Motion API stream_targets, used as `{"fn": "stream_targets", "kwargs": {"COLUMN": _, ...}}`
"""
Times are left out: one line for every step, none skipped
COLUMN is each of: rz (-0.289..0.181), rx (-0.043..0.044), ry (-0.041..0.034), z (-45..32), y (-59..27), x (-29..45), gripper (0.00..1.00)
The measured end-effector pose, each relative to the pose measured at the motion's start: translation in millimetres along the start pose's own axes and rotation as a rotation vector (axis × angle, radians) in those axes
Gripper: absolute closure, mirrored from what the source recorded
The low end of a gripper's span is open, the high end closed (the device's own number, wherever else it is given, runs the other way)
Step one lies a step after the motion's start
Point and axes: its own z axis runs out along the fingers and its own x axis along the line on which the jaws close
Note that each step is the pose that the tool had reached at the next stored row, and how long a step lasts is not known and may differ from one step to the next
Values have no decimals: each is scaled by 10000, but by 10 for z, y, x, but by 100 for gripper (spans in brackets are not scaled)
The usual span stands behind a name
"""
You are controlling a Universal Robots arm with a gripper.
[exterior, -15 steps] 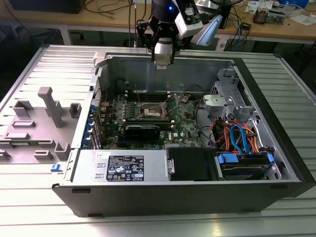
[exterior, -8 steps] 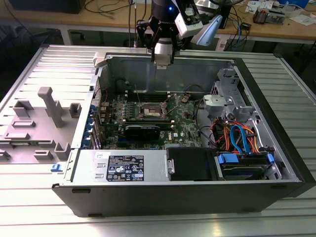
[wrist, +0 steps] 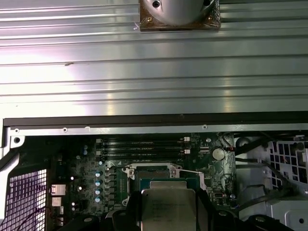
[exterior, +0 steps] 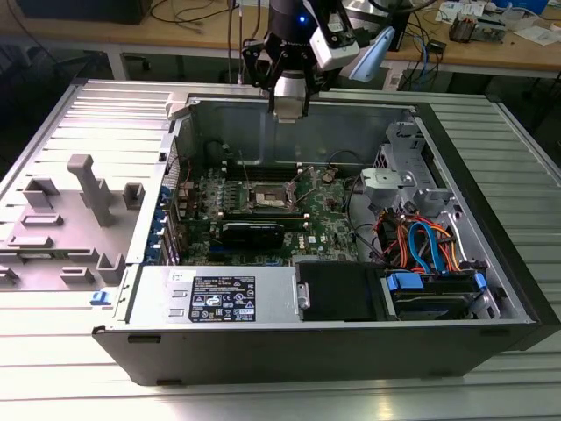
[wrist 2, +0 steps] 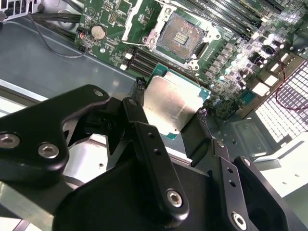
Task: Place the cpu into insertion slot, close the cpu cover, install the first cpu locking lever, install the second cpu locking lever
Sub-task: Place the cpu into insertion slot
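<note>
My gripper [wrist 2: 171, 103] is shut on the cpu [wrist 2: 172, 107], a flat square chip with a pale silver face, pinched by two opposite edges. In the exterior view the gripper [exterior: 287, 107] hangs over the far wall of the open computer case, well above the board. The insertion slot [wrist 2: 182, 34] is a dark square socket in a silvery frame on the green board, bare, with its contacts showing. In the first wrist view the cpu [wrist: 167, 209] sits in front of the insertion slot [wrist: 163, 182]. The cpu cover [wrist 2: 143, 24] looks swung back at one side of the slot.
Long black memory slots [wrist: 142, 147] run beside the socket, and a black card [exterior: 252, 232] lies in front of it. A drive cage with blue and orange cables [exterior: 421, 246] fills the exterior view's right. Grey fixtures [exterior: 88, 197] stand on the ribbed table to the left.
</note>
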Motion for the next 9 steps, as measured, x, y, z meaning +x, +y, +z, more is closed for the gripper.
{"fn": "stream_targets", "kwargs": {"rz": -1, "rx": 0, "ry": 0, "z": 8, "y": -1, "x": 0, "gripper": 45}}
{"fn": "stream_targets", "kwargs": {"rz": -1, "rx": 1, "ry": 1, "z": 12, "y": -1, "x": 0, "gripper": 45}}
{"fn": "stream_targets", "kwargs": {"rz": 0, "rx": 3, "ry": 1, "z": 12, "y": -1, "x": 0, "gripper": 45}}
{"fn": "stream_targets", "kwargs": {"rz": 0, "rx": 0, "ry": 0, "z": 21, "y": -2, "x": 0, "gripper": 45}}
{"fn": "stream_targets", "kwargs": {"rz": -1, "rx": 0, "ry": 1, "z": 28, "y": -3, "x": -1, "gripper": 45}}
{"fn": "stream_targets", "kwargs": {"rz": 0, "rx": -3, "ry": -1, "z": 29, "y": -4, "x": 0, "gripper": 45}}
{"fn": "stream_targets", "kwargs": {"rz": 1, "rx": -2, "ry": -1, "z": 29, "y": -4, "x": 0, "gripper": 45}}
{"fn": "stream_targets", "kwargs": {"rz": 0, "rx": 0, "ry": 0, "z": 29, "y": -4, "x": 0, "gripper": 45}}
{"fn": "stream_targets", "kwargs": {"rz": 0, "rx": 0, "ry": 0, "z": 30, "y": -4, "x": 0, "gripper": 45}}
